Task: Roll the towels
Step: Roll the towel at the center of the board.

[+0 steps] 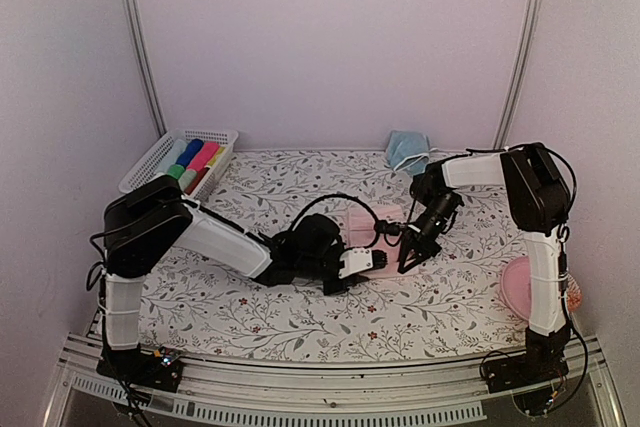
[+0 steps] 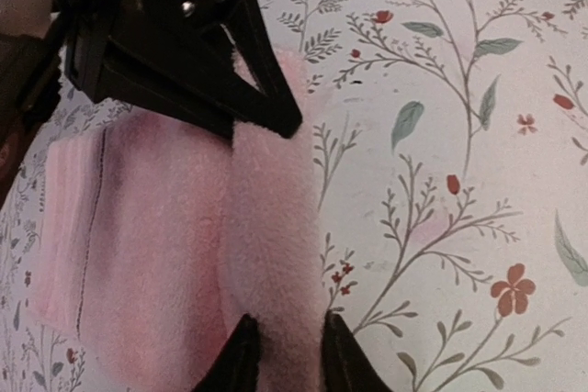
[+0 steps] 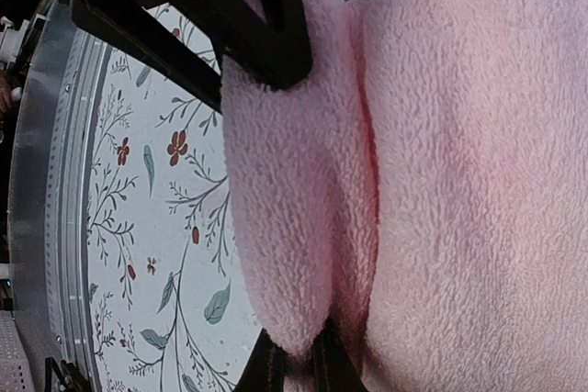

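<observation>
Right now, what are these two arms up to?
They are rolling a pink towel in the middle of the table. The left gripper is closing on one end and the right gripper pinches the other end of the same raised fold along its edge, while the rest lies flat. A basket at the back left holds rolled towels, and a blue cloth lies at the back.

Pale lilac walls point(image 1: 330, 37) close me in on three sides, with metal poles point(image 1: 140, 47) in the back corners. My tabletop point(image 1: 300, 319) is floral-patterned, with a metal rail point(image 1: 320, 387) along its near edge.
</observation>
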{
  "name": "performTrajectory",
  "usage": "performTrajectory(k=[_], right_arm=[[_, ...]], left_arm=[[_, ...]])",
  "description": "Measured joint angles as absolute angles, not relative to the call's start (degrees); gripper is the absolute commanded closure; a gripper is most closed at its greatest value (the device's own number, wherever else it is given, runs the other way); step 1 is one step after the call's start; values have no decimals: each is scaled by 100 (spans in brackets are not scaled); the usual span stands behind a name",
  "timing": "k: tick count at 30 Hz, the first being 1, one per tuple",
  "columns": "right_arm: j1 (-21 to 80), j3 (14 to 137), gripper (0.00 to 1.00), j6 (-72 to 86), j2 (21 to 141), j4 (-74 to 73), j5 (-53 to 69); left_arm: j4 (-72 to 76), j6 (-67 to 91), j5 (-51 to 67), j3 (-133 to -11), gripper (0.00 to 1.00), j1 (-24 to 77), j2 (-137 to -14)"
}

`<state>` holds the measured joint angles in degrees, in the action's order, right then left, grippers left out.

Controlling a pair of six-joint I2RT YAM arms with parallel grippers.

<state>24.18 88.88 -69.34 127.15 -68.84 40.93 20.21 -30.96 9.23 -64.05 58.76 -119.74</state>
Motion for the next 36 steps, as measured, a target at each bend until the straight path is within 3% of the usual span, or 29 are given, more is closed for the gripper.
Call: performTrajectory(k=[5,12,16,24,36], right_arm=[[2421,8888,90,-6901,12717,-6879,4091],[2397,8687,55,-6871,12501,-6709,4077],[2381,8062,44,-6997,11834,-6163,3951],[2355,6862,41,-7535,10285,-4971,3776],[2652,6657,41,-7832,10200,-4388,3653]], left_arm=[[1911,-3131,875,-6471,96,5887,-12016],[1619,-2930,987,-6635,100,5870,-12092],[1490,-2624,1278,-6753,100,5752,-12143],[958,-1837,2235,-7415,100,5297,-12486],[456,-982,3520,-7872,99,4740,-12763]])
